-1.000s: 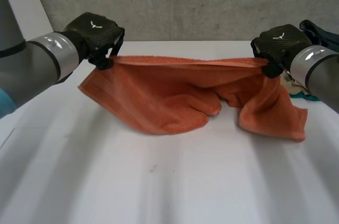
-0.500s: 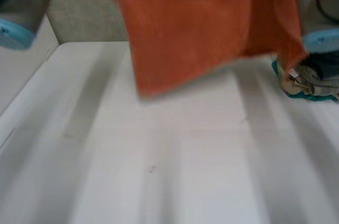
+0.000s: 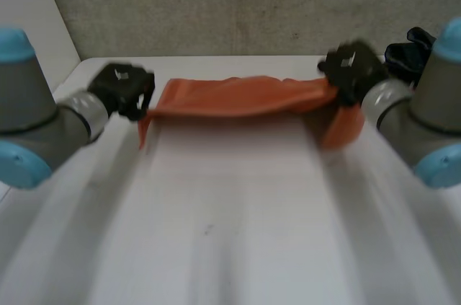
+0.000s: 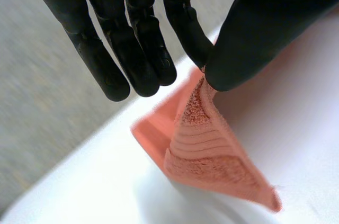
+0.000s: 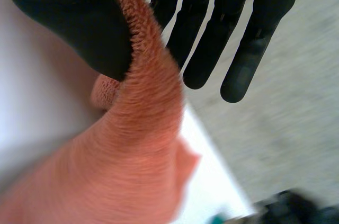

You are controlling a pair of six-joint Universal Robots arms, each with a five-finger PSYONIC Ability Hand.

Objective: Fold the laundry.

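An orange towel [image 3: 238, 97] is held stretched in a long band low over the far part of the white table [image 3: 230, 247], close to the grey wall [image 3: 216, 2]; its upper edge is drawn fairly taut between the two hands, and a looser fold is seen hanging at its right end; whether the cloth touches the table cannot be told. Its left corner is pinched by the left hand [image 3: 121, 89] between the thumb and the tip of the nearest finger, as shown in the left wrist view; the other fingers [image 4: 132, 49] are kept straight and close together, clear of the cloth. The right corner is pinched by the right hand [image 3: 351, 67] between the thumb and the nearest finger; the remaining fingers [image 5: 209, 38] are held straight and slightly apart, off the towel. A dark heap of clothes [image 3: 407, 56] is seen at the table's far right, just beyond the right hand.
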